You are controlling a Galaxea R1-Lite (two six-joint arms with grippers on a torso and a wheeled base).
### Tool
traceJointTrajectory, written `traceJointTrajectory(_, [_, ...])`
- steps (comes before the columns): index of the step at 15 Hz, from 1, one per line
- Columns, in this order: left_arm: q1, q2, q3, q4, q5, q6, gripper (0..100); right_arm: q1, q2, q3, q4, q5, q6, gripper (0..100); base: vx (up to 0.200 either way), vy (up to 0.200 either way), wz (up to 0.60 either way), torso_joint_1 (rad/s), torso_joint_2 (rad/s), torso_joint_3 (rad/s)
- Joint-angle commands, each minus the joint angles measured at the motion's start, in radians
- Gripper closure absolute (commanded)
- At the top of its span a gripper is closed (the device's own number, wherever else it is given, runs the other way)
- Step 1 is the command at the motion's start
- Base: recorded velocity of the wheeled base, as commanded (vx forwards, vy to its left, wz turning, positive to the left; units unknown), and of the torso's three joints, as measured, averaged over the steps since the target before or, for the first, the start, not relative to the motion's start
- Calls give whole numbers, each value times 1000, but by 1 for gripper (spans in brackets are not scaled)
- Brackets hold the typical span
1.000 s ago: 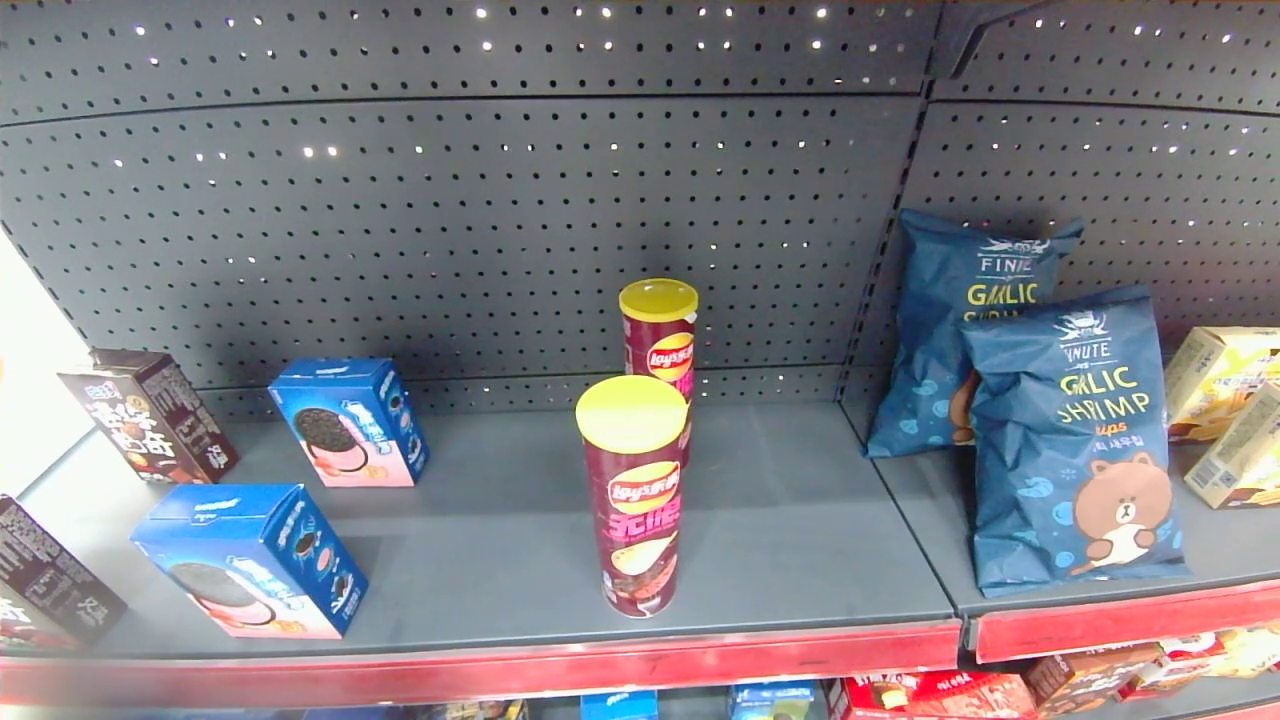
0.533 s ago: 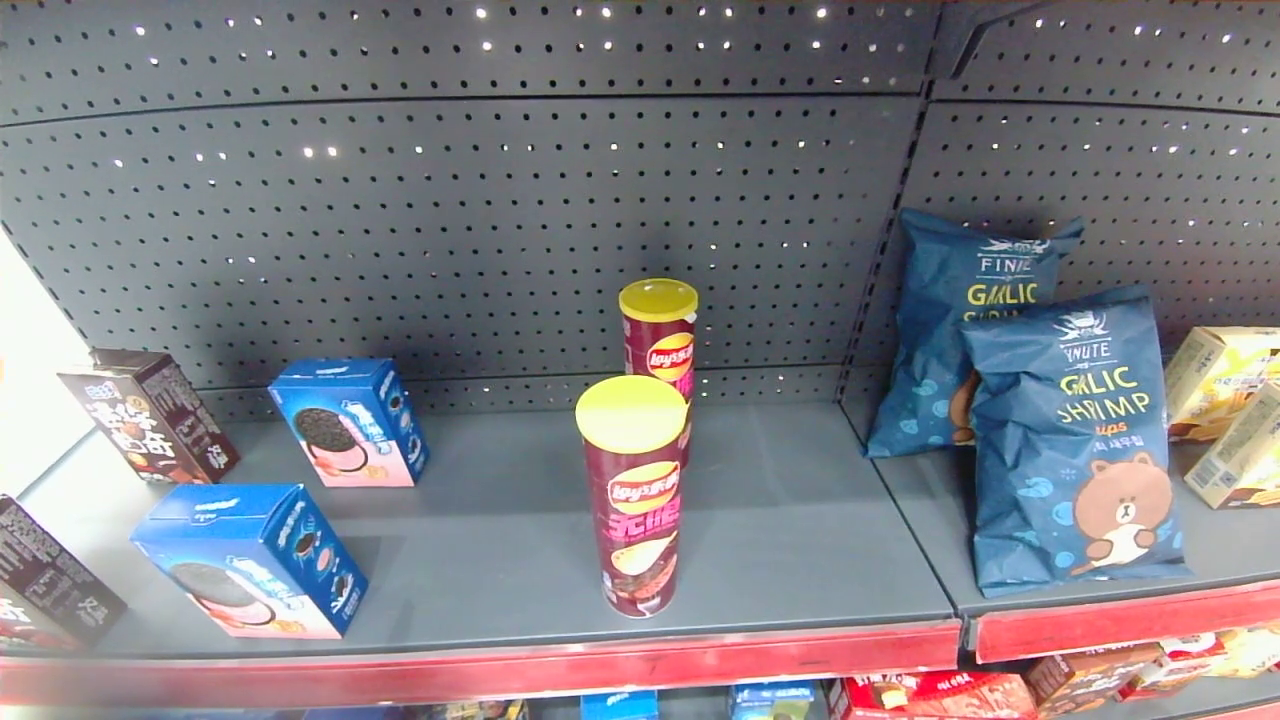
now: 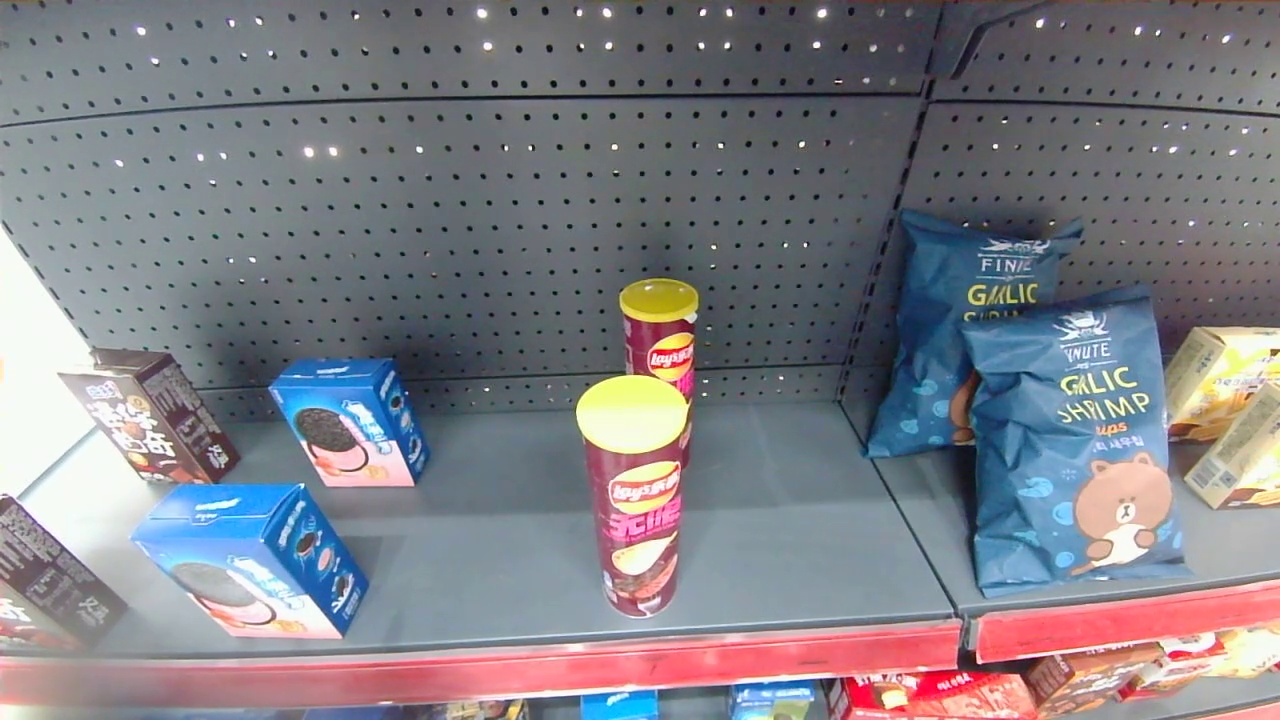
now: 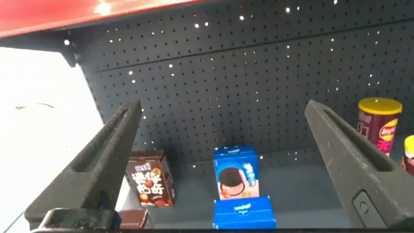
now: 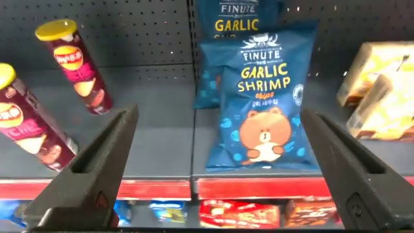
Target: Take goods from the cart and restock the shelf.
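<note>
Toppling could befall the front chip can [image 3: 636, 500], frame centre by the shelf [image 3: 800, 545] lip, if a newly placed item bumps it; both jaws released, empty.

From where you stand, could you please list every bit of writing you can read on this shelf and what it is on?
"GARLIC SHRIMP", "chips": front blue bag.
"GARLIC": rear blue bag, lower words hidden by the front one.
Front can, rear can: a logo; characters below too small.
Near blue box, far blue box, dark box: too small to read.
</note>
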Motion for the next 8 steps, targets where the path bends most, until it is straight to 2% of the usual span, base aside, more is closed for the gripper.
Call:
traceJointTrajectory(1, [0,-1,-36,-1,0,0,0,74,14,-14,-1,-30,-30,0,0,0,0,0,0,0])
traceJointTrajectory(2, [1,5,-57,0,8,1,0,159,14,-10,-2,-30,-29,0,0,0,0,0,0,0])
traceJointTrajectory(4, [1,33,-89,17,25,6,0,418,8,-32,-2,-30,-29,0,0,0,0,0,0,0])
traceJointTrajectory(5, [1,39,-123,65,26,11,0,568,0,-35,-5,-30,-29,0,0,0,0,0,0,0])
traceJointTrajectory(6, [3,39,-151,119,26,21,0,674,-16,-34,-8,-30,-29,0,0,0,0,0,0,0])
traceJointTrajectory(7, [3,37,-163,145,26,35,0,710,-20,-30,-17,-30,-27,0,0,0,0,0,0,0])
traceJointTrajectory(8, [3,31,-183,177,26,69,0,737,-25,-40,-44,-31,-29,0,0,0,0,0,0,0])
